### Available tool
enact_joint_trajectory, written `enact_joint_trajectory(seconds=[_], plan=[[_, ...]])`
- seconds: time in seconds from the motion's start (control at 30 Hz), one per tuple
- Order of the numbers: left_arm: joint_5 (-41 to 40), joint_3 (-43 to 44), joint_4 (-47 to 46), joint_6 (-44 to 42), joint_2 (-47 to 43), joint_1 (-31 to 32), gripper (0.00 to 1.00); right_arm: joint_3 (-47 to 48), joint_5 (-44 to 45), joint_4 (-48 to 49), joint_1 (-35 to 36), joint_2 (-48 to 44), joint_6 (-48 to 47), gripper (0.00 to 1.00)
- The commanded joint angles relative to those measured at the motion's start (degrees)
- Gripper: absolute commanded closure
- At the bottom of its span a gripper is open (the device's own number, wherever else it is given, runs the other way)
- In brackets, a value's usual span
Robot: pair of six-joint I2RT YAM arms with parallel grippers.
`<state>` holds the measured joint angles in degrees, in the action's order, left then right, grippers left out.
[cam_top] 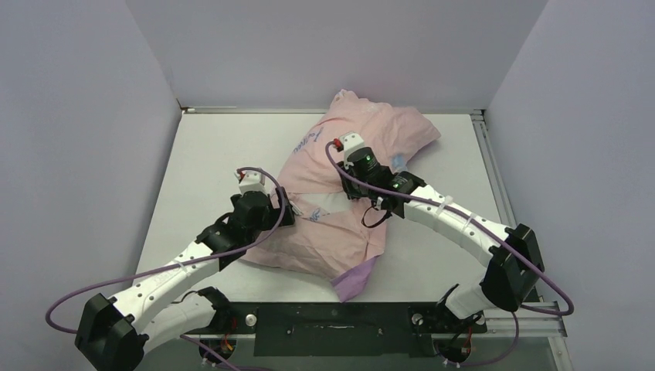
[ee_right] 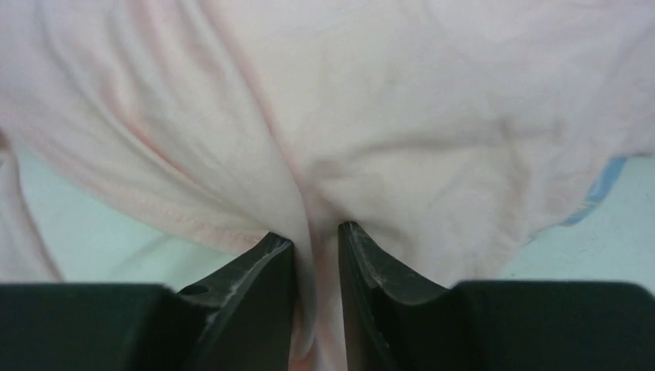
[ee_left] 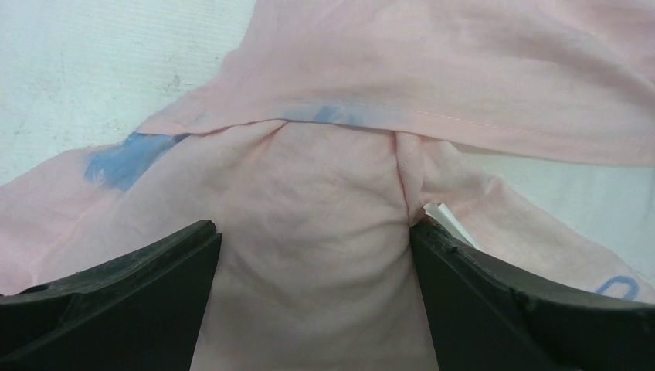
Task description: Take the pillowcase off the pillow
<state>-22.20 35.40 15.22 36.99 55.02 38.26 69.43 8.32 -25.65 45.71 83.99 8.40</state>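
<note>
Two grippers are set on the pillowcase (cam_top: 309,247), which is laid pale-pink face up across the middle of the table (cam_top: 208,154). Most of the pillow (cam_top: 330,204) is enclosed in it; only a white strip is exposed at the opening. The left gripper (ee_left: 313,232) is held spread wide over loose fabric, while a fold is pinched between the nearly closed fingers (ee_right: 263,270) of the right gripper (ee_right: 315,236).
</note>
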Motion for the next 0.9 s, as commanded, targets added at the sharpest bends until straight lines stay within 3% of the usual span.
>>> enact_joint_trajectory(seconds=[0.0,0.13,0.4,0.7,0.87], plan=[[0.6,1.2,-0.4,-3.4,0.0,-0.9,0.04,0.2,6.4,2.9,-2.8,-2.1,3.4,0.78],[4.7,2.3,0.0,-4.8,-2.5,-0.7,0.06,-0.7,7.6,4.2,-3.2,-3.1,5.3,0.87],[14.4,10.8,-2.9,-12.3,-4.1,5.1,0.06,-1.9,4.4,5.9,-3.4,-3.2,5.9,0.89],[22.1,21.9,-1.1,-23.5,6.9,10.1,0.06,-3.3,0.8,6.8,-4.9,-4.2,6.6,0.89],[26.6,25.9,1.4,-25.6,14.5,11.9,0.06,-4.4,-2.9,7.4,-7.6,-4.7,7.8,0.9]])
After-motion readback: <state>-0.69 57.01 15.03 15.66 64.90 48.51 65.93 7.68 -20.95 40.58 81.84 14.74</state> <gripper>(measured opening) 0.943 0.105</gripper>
